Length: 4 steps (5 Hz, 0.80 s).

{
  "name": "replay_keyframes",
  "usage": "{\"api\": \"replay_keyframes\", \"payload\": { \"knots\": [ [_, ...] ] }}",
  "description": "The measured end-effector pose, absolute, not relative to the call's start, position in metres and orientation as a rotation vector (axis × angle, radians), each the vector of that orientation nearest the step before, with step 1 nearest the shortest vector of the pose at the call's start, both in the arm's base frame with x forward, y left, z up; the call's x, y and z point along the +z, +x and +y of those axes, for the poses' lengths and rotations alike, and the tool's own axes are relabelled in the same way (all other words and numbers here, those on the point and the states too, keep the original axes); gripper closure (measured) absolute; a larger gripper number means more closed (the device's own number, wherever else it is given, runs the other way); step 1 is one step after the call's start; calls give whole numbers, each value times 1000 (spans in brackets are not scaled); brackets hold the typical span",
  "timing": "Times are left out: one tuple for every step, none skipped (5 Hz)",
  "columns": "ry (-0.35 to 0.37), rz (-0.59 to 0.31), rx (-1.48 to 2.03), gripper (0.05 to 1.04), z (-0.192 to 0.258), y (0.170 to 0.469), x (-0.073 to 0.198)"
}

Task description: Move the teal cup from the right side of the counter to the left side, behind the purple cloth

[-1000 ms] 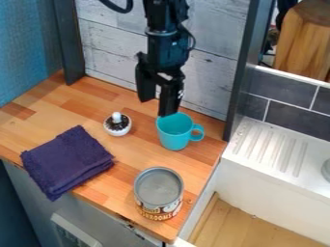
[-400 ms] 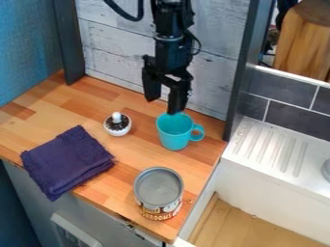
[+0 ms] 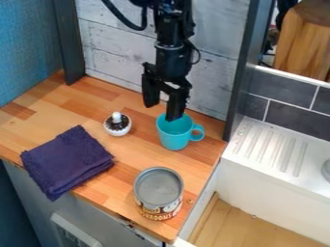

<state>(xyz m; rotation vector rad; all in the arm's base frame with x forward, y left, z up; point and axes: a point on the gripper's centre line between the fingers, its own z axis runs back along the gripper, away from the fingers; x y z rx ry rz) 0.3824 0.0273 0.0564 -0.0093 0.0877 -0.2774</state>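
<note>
I've got the pincer released, its two fingers well spread and nothing between them that I can make out. It hangs at the back of the worktop, and one fingertip lines up with the mouth of the turquoise mug; whether it touches, I can't tell from here. And there's the mug, upright near the worktop's right-hand side: long axis vertical, mouth up, handle pointing right in my view, sink side.

Across the worktop, striped in light and reddish wood, a small white bowl with dark contents and a white knob sits left of the mug. Further left and nearer me lies a folded purple cloth, partly over the front edge. A tin can stands upright near the front right corner, grey top up.

Behind it all, pale weathered boards between dark posts; far left, a blue textured surface. Over on the right, a white sink with a ribbed drainer, dark tiles behind, and a wooden block beyond.
</note>
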Motion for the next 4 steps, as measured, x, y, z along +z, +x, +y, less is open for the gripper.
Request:
{"api": "replay_keyframes", "payload": {
  "knots": [
    [11,105,-256,82,31,384,49],
    [40,129,-241,82,36,383,45],
    [57,133,-230,82,39,383,43],
    [56,145,-232,121,38,384,32]
  ]
}}
